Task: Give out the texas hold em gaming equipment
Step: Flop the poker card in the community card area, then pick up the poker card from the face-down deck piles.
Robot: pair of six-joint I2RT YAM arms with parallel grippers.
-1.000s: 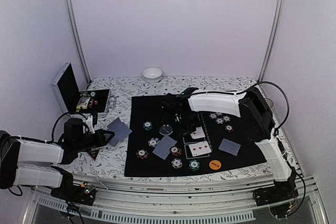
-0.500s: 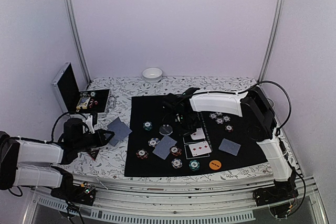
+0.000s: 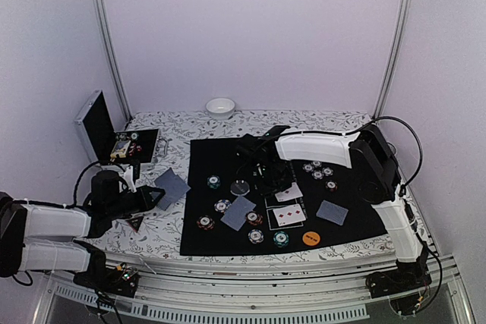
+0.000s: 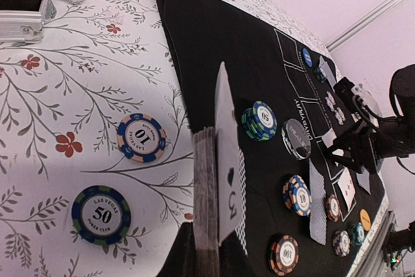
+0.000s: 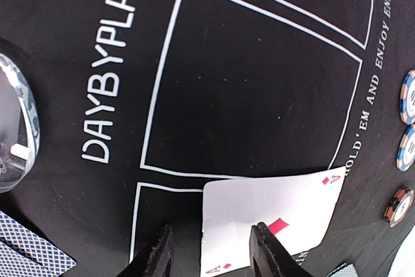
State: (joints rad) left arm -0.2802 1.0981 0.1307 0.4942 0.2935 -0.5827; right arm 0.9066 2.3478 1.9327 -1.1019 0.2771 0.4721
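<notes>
Since your right gripper [image 5: 213, 230] hangs with its jaws apart and nothing pinched between them, treat the ace of diamonds [image 5: 272, 215] as free. It lies face up and flat on the black mat [image 5: 78, 30], directly under the gripper but offset towards the finger on the right of the wrist view, which overlaps it. Its long axis runs from side to side across that view, so a straight lift should leave it where it lies. Just beyond the ace an outlined box [image 5: 253, 89] stands bare, likely the next spot to fill. Your left gripper [image 3: 154, 196] is clenched on the deck of playing cards [image 4: 206, 192], just beside the mat's left edge, so your right arm would have to cross the mat to reach it. You cannot tell whether the right finger touches the ace, and that finger covers part of the card's near edge. In the left wrist view the deck is edge-on and the fingers holding it show at the bottom. From above, the right gripper blurs into the dark mat
</notes>
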